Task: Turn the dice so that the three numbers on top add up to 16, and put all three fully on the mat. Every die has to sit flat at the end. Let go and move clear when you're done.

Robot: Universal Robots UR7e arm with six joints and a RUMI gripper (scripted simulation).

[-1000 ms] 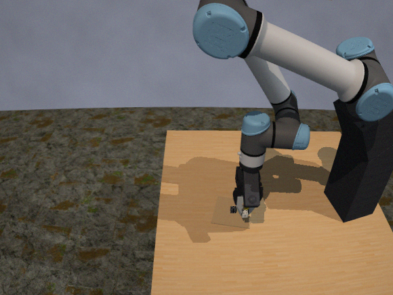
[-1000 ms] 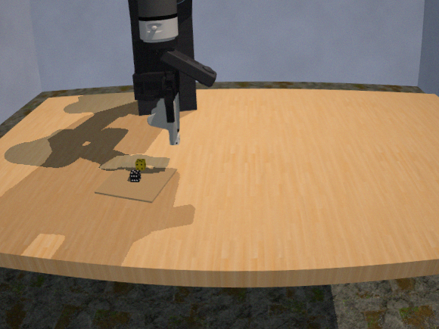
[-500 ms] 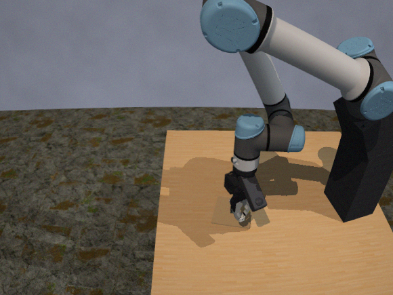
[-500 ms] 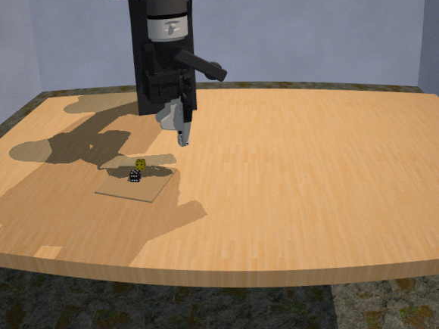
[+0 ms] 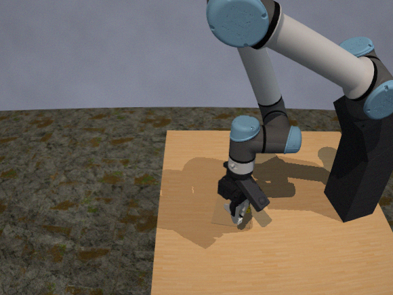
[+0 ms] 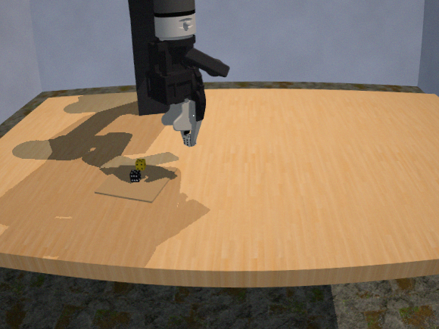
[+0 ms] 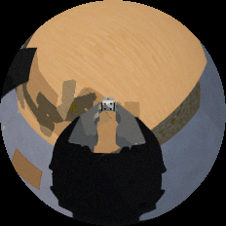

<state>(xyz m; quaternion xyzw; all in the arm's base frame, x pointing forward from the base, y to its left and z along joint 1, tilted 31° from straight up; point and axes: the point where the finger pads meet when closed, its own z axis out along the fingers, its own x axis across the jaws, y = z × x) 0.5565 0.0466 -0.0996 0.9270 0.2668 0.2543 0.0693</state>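
My gripper (image 5: 239, 220) (image 6: 188, 143) (image 7: 108, 103) is shut on the white die (image 6: 186, 138) (image 7: 108, 103), holding it in the air, to the right of the mat in the exterior view. A black die (image 6: 135, 176) rests on the thin wooden mat (image 5: 219, 218) (image 6: 145, 194). A yellow die (image 5: 249, 210) (image 6: 140, 164) (image 7: 74, 107) sits close behind it in the exterior view, near the mat's back edge. The gripper hides the black die in the top view. The top numbers are too small to read surely.
The dark robot pedestal (image 5: 356, 170) (image 6: 141, 57) stands at the back of the wooden table (image 5: 288, 258) (image 6: 303, 190). The arm's shadow falls over the mat and both resting dice. The table's front edge shows in the exterior view.
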